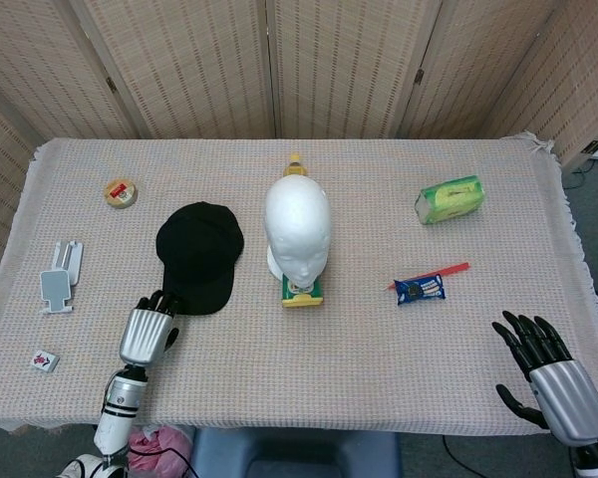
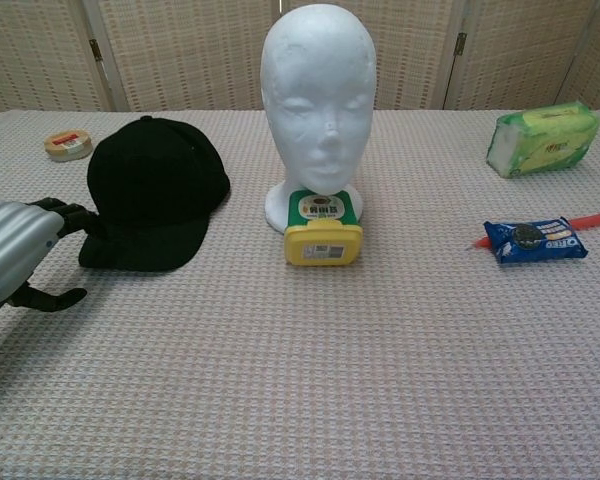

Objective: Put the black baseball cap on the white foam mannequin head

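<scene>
The black baseball cap [image 1: 199, 256] lies flat on the cloth, left of centre, brim toward me; the chest view shows the cap [image 2: 155, 190] too. The white foam mannequin head [image 1: 297, 230] stands upright at the table's middle, face toward me, and the chest view has the head [image 2: 318, 100] at centre top. My left hand [image 1: 148, 331] hovers just short of the brim's front edge, open, fingers apart and pointing at the cap; in the chest view this hand [image 2: 15, 260] is at the far left. My right hand [image 1: 544, 372] hangs open at the table's near right corner, holding nothing.
A yellow-and-green box [image 1: 302, 291] sits against the mannequin's base. A tape roll [image 1: 121, 191], a white phone stand [image 1: 59, 276] and a small tile [image 1: 45, 360] lie at the left. A green tissue pack [image 1: 448, 199], a blue cookie packet [image 1: 420, 289] and a red pen [image 1: 448, 271] lie at the right.
</scene>
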### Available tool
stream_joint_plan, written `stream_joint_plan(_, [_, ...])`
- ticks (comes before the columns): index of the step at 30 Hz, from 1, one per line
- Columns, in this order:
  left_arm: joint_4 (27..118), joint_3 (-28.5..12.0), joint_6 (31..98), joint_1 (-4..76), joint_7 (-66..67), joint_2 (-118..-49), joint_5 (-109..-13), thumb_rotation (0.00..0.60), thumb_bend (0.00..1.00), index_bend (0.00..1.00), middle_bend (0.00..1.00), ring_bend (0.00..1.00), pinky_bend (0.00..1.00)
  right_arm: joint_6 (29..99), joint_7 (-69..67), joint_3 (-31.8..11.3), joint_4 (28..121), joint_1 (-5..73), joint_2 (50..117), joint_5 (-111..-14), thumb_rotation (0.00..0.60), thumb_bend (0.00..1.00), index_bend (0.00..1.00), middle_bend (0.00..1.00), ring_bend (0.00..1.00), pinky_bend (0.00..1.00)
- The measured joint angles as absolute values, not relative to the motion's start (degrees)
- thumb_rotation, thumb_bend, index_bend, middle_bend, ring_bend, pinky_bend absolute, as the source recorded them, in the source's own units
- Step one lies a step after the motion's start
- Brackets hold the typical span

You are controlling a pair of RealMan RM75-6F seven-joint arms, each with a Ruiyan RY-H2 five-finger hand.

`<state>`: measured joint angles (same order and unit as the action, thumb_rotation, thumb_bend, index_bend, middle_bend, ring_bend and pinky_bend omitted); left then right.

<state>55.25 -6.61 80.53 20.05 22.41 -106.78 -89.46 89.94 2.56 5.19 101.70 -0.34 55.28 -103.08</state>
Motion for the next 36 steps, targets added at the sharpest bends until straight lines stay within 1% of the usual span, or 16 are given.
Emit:
stream_joint_plan(7, [53.6, -6.8, 80.1, 21.0, 21.6, -107.7, -88.9, 0.600, 0.24, 0.40, 0.38, 0.31, 0.49, 90.4, 1.8, 5.2, 101.6, -0.5, 54.9, -103.1, 0.600, 0.24, 0.00, 0.00, 0.00, 0.00])
stream_joint_plan(20, [45.9, -7.3, 80.3, 22.9, 17.3, -110.8, -88.0, 0.600, 0.24, 0.42, 0.40, 0.31, 0.49, 89.9, 1.8, 5.0, 101.8, -0.5, 54.6, -102.4, 0.600, 0.24, 0.00, 0.00, 0.00, 0.00])
stream_joint_plan(36, [39.7, -8.2, 80.9, 25.5, 14.8, -114.9, -86.9, 0.600, 0.24, 0.44, 0.44, 0.34, 0.49, 90.2, 0.8, 4.8, 101.8, -0.7, 53.9, -101.7, 0.600, 0.24, 0.00, 0.00, 0.00, 0.00])
